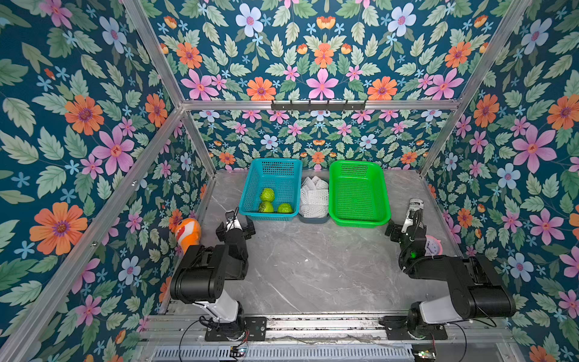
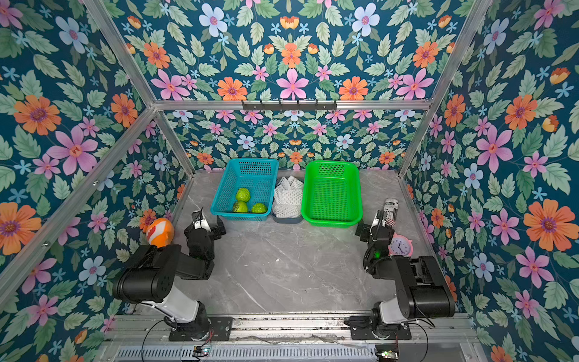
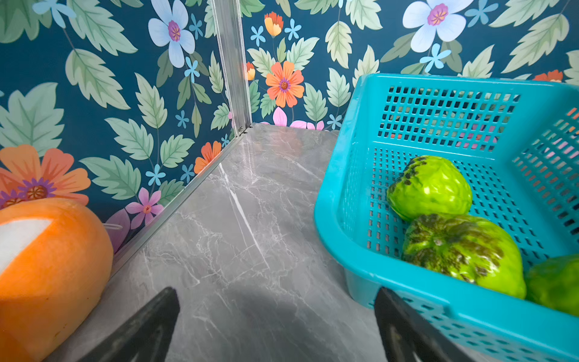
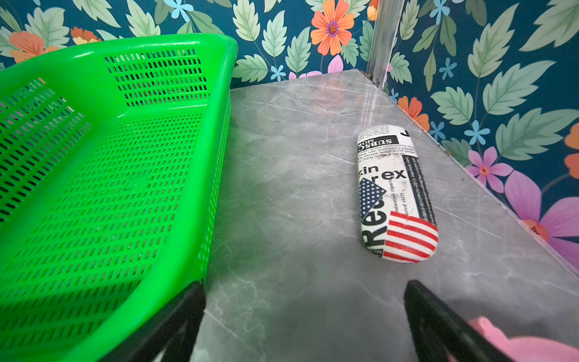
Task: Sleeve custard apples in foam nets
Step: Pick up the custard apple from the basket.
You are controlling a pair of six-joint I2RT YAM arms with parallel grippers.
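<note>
Fruit: three bright green, bumpy-skinned custard apples (image 1: 267, 194) lie bare at the near end of the blue perforated plastic basket (image 1: 272, 160), one behind and two side by side against the near wall.
Nets: the white foam mesh sleeves (image 1: 314, 197) are heaped in a small grey tray (image 1: 313, 220), wedged between that basket and the bright green perforated plastic basket (image 1: 357, 162), which holds nothing.
Progress: no fruit sleeved, by the look of it. All three are to go, and no net has been lifted.
Fruit axis: roundish, with barely any long axis. In the left wrist view the middle one (image 3: 460, 250) turns its dark stem end up toward the camera; the others are unclear.
Net axis: the heap runs front to back along the tray, and the single tubes are too bunched to read.
Left jaws: spread wide and empty, low over the grey marbled bench (image 1: 313, 266), just beside the blue basket's near corner.
Right jaws: spread wide as well, holding nothing, by the green basket's near corner.
Sidelines: an orange-and-white plush fish (image 1: 188, 233), a newsprint-patterned case (image 4: 394, 194) and a pink alarm clock (image 2: 400, 246) sit out at the bench edges.
</note>
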